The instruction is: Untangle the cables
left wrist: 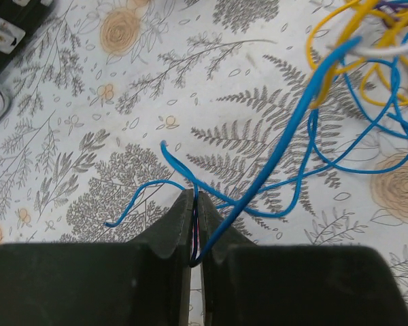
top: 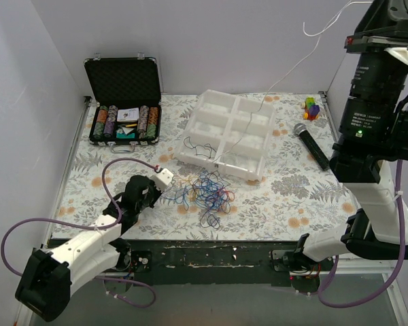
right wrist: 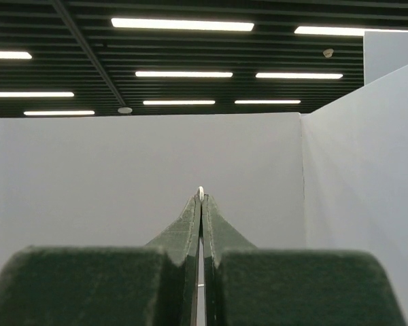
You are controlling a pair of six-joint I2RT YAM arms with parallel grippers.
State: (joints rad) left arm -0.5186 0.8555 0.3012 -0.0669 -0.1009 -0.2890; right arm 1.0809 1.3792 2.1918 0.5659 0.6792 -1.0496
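The cables lie as a loose tangle [top: 207, 190] of blue, red, orange and black loops on the floral tablecloth, just in front of the white tray. My left gripper [top: 164, 178] sits low at the tangle's left edge. In the left wrist view it [left wrist: 196, 198] is shut on a blue cable [left wrist: 279, 157], which runs up right toward yellow loops [left wrist: 340, 64]. My right gripper [top: 384, 10] is raised high at the top right, pointing at the ceiling. It [right wrist: 200, 197] is shut on a thin white cable [top: 285, 71], which hangs slack down to the tray.
A white compartment tray [top: 253, 115] stands behind the tangle. An open black case of poker chips [top: 122, 102] is at the back left. A black microphone [top: 311, 144] and a small coloured toy [top: 312, 107] lie at the back right. White walls enclose the table.
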